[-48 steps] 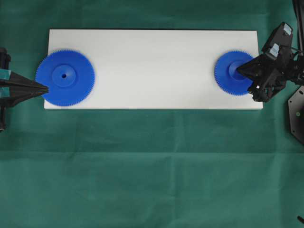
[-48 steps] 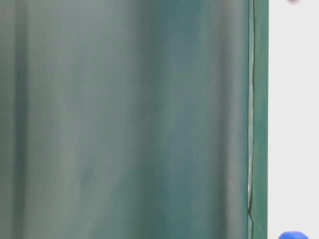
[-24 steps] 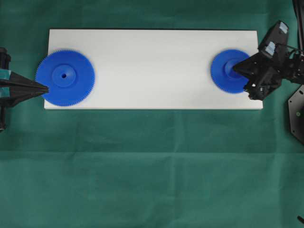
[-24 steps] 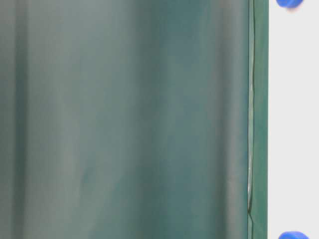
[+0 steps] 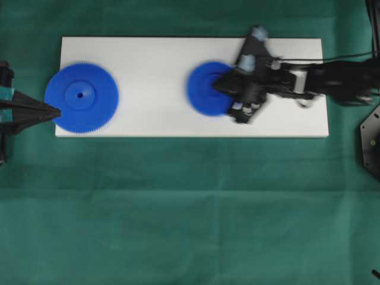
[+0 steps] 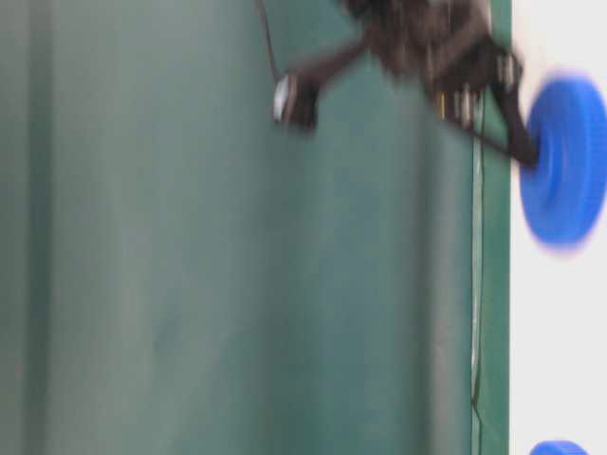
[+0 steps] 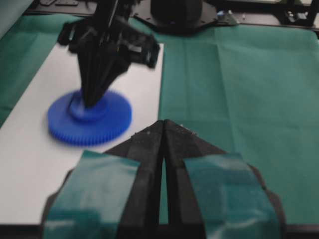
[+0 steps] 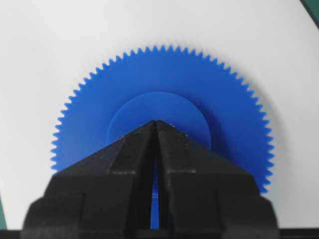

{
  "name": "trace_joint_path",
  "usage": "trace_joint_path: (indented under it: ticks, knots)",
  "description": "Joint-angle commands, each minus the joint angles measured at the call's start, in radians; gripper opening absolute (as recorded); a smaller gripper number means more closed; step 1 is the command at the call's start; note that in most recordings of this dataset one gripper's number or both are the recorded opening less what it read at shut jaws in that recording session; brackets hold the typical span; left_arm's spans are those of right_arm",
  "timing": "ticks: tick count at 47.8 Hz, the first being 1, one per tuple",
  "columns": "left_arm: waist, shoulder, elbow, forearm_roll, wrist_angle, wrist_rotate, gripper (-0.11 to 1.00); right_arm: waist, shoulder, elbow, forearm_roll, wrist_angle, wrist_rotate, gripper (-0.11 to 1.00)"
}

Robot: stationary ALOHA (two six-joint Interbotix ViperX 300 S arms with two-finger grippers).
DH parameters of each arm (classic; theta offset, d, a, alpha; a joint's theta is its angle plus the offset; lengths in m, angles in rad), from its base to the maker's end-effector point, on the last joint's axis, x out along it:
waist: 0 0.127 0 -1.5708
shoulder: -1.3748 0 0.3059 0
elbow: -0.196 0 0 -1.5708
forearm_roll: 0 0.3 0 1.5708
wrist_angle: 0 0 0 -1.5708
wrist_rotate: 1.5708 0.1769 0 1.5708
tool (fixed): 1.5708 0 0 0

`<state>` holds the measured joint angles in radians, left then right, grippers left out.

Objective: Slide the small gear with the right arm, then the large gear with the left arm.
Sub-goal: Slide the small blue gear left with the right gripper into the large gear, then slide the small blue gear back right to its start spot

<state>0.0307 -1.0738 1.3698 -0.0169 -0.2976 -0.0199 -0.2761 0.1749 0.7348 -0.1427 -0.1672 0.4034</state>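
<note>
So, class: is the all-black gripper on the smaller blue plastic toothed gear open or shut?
Shut: the right gripper's fingers meet at a point on the small gear's raised hub.

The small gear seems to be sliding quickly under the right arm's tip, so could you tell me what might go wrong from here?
1. The right gripper, jaws closed, only presses on the small gear's hub, so it may slip off.
2. Motion blur suggests speed; the gear could overshoot toward the large gear.
3. The large gear overhangs the white board's edge beside the left gripper, so a push could tip it.
</note>
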Motion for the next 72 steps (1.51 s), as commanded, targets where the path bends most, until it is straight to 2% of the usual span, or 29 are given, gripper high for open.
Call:
trace_joint_path:
  ticks: [1, 11, 22, 26, 63, 72]
  knots:
    - [0.003, 0.011, -0.009, -0.002, -0.009, 0.002, 0.0, 0.037, 0.091, -0.107, -0.041, 0.046, 0.005, 0.5]
    - [0.003, 0.005, 0.005, -0.002, -0.005, -0.002, 0.0, 0.071, 0.189, -0.305, -0.1, 0.1, 0.011, 0.5]
    - [0.005, 0.002, 0.011, -0.002, -0.006, -0.002, 0.0, 0.091, 0.279, -0.471, -0.12, 0.1, 0.009, 0.5]
    - [0.005, 0.002, 0.012, -0.002, -0.006, -0.003, 0.0, 0.091, 0.298, -0.503, -0.126, 0.103, 0.009, 0.5]
    - [0.005, 0.0, 0.012, -0.002, -0.003, -0.028, 0.0, 0.092, 0.296, -0.515, -0.135, 0.169, 0.011, 0.5]
    - [0.005, 0.0, 0.014, -0.002, -0.002, -0.077, 0.0, 0.091, 0.273, -0.499, -0.135, 0.193, 0.012, 0.5]
